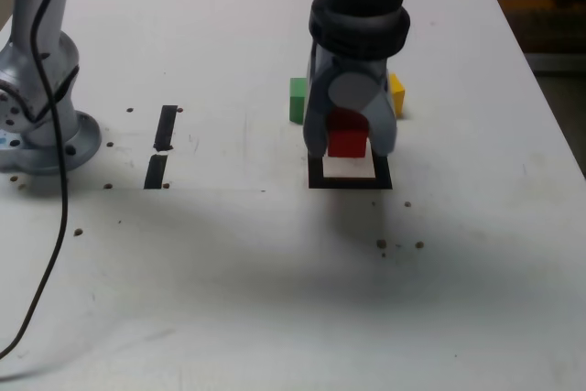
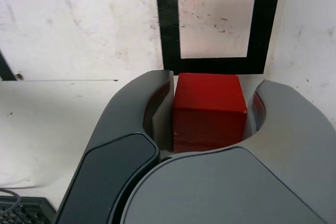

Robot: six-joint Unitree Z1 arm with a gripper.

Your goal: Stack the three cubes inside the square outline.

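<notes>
The gripper (image 1: 351, 146) points down over the white desk (image 1: 275, 263), and its grey jaws are clamped on the red cube (image 1: 347, 139), one jaw pressed to each side of it. In the wrist view the red cube (image 2: 208, 113) sits squarely between the two curved jaws, with the gripper (image 2: 210, 109) closed snugly against its flanks. The cube hangs over the far edge of the square outline (image 1: 351, 179), a frame of black tape with a white middle; the cube is held clear above the desk. In the wrist view the square outline (image 2: 167, 24) lies just beyond the cube, its white inside bare and speckled with small dark marks. The green cube (image 1: 297, 100) rests on the desk just behind the gripper, toward the exterior view's left, and the yellow cube (image 1: 396, 94) rests on the desk just behind it toward the exterior view's right; both lie outside the outline and are partly hidden by the arm. Well apart from these, toward the exterior view's left, two short strips of black tape (image 1: 166, 126) lie end to end on the desk. The arm's grey round base (image 1: 46, 139) stands at the far left of the exterior view, with a black cable (image 1: 62, 199) trailing down across the desk from it. Small dark specks dot the desk in front of the outline.
</notes>
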